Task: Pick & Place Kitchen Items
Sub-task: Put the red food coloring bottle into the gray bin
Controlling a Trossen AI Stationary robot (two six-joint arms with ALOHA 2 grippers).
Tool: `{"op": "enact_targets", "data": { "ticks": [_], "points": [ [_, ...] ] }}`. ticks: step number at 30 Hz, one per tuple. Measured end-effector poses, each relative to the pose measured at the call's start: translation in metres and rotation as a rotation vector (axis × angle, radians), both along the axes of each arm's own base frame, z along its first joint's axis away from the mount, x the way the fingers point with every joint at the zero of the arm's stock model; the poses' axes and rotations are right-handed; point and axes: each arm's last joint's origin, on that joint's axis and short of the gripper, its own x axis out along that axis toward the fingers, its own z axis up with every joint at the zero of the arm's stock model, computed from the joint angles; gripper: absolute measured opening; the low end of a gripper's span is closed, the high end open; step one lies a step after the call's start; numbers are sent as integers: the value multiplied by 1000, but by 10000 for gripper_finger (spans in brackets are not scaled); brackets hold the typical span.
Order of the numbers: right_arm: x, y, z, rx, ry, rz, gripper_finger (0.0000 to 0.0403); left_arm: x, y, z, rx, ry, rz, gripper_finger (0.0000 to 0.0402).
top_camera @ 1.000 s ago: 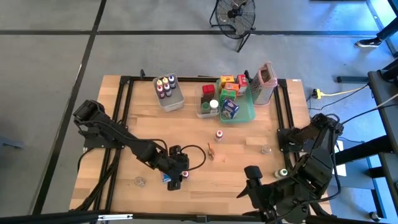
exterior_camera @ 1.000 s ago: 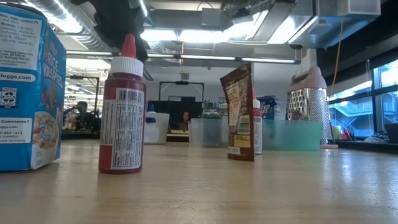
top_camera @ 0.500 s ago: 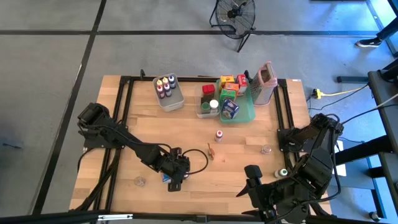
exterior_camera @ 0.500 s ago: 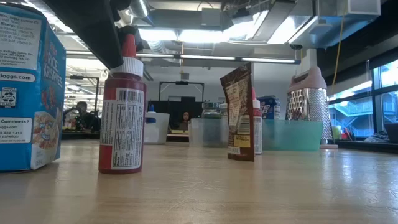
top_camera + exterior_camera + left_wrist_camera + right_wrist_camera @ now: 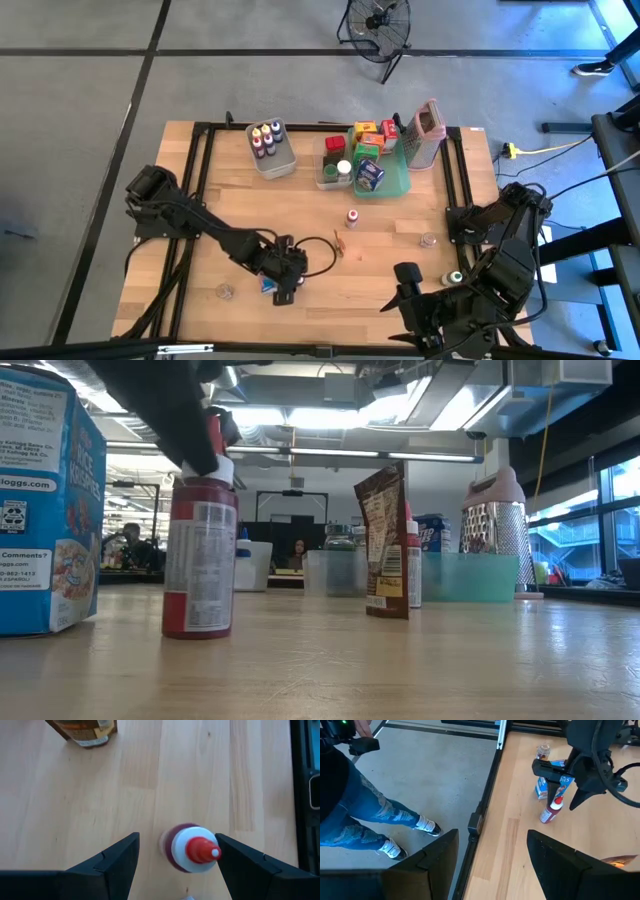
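A red sauce bottle with a white cap and red nozzle stands on its base near the table's front left, next to a blue cereal box. My left gripper is open above it, one finger on each side of the cap. In the low view a dark finger crosses in front of the bottle's nozzle. My right gripper hangs open and empty over the table's front right, looking across at the bottle. My left gripper comes from above, slanting down, with the cap between its open fingers. One finger lies right beside the nozzle's tip; I cannot tell whether it touches. The bottle stands upright on the table.
A brown packet, a small bottle and little jars stand loose. At the back are a bin of bottles, a clear bin, a teal tray and a grater. A person stands beyond the front edge.
My left gripper has come down over the red bottle, staying open; in the low view its dark finger now reaches the nozzle and cap, where before it hung higher.
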Motion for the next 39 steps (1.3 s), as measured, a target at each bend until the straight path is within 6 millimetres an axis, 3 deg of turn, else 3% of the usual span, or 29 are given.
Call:
{"op": "enact_targets", "data": {
  "ticks": [10, 19, 29, 39],
  "points": [
    [-1, -1, -1, -9, 8, -1, 238, 2, 1, 0, -28, 3, -7, 251],
    [-1, -1, -2, -19, 17, -2, 238, 8, -4, -18, -36, 38, -23, 251],
    [-1, -2, -2, -23, 21, -2, 238, 10, -5, -19, -44, 27, -24, 249],
    [-2, -2, -3, -29, 28, 0, 238, 10, -4, -19, -29, 30, -27, 171]
  ]
}}
